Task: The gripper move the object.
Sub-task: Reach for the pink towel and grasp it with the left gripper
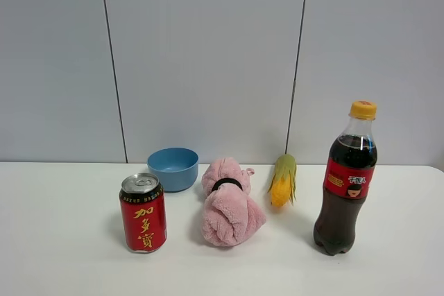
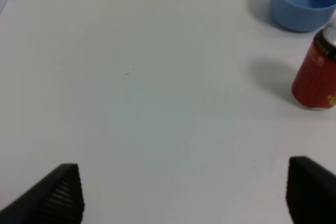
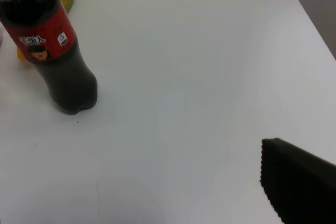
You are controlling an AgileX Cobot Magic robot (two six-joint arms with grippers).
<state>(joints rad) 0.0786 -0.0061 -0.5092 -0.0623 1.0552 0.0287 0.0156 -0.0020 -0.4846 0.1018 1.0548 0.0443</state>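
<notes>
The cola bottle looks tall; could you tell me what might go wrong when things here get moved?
The cola bottle is tall, so a high grasp could tip it toward the corn. The red can stands close to the blue bowl and pink towel; the open left tool might clip either.

The can (image 1: 143, 214) was red with gold characters, a black band and a silver top. The bowl (image 1: 173, 168) was blue, the towel (image 1: 229, 202) pink with a black band, the corn (image 1: 283, 179) yellow in green husk. The bottle (image 1: 345, 185) held dark cola under a red label and orange-yellow cap; the table (image 1: 69, 268) was white
</notes>
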